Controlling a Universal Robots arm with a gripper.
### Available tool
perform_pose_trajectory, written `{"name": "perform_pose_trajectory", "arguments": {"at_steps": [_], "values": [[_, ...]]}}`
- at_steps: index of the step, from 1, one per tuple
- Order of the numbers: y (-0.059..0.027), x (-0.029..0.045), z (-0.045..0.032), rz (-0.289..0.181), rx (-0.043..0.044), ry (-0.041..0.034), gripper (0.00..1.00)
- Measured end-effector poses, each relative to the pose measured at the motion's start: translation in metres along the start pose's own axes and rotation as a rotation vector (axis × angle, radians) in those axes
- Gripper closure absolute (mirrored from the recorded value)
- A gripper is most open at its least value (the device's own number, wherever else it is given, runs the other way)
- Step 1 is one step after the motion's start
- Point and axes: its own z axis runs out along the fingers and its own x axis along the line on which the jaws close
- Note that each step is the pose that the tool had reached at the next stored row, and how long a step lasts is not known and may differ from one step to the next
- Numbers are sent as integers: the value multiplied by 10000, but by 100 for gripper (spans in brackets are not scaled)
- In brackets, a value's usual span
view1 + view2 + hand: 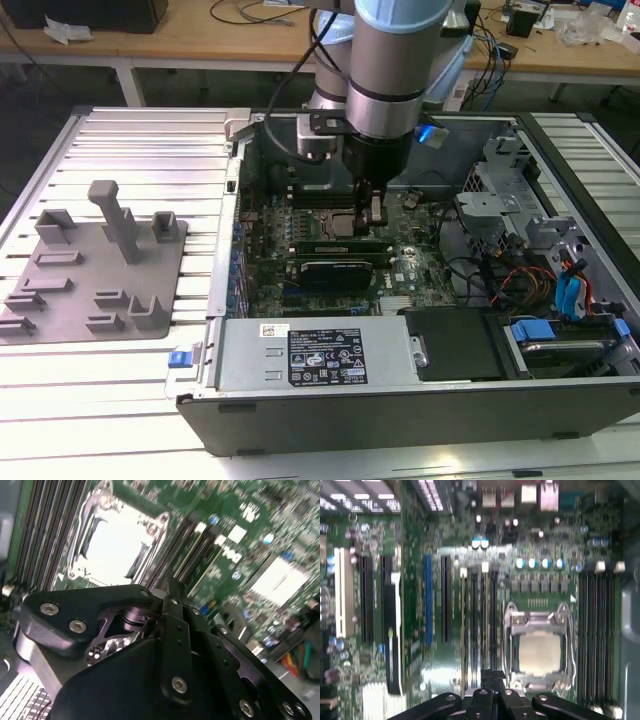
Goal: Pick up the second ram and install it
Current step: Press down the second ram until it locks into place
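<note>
In the exterior view we see the gripper lowered into the open computer case, just above the motherboard beside the CPU socket. In the second wrist view its fingers sit pressed together over the memory slots. In the first wrist view they meet above a seated green ram; we cannot tell whether they grip it.

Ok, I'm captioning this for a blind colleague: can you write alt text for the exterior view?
A robot arm's end effector reaches down into an open computer case, just above the motherboard beside the CPU socket. A grey parts tray sits on the slatted table at the exterior view's left.
</note>
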Motion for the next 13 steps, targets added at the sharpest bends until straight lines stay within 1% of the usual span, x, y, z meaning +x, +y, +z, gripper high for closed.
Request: {"name": "perform_pose_trajectory", "arguments": {"at_steps": [5,7,8,9,11,12,13], "values": [[187,-6,2,-1,5,1,92],[282,-7,4,-2,6,2,92],[368,-8,18,-1,7,0,92],[407,-7,41,0,6,1,92],[429,-6,98,-1,7,0,92],[448,-5,116,-1,7,1,92],[452,-5,118,-1,5,2,92]]}}
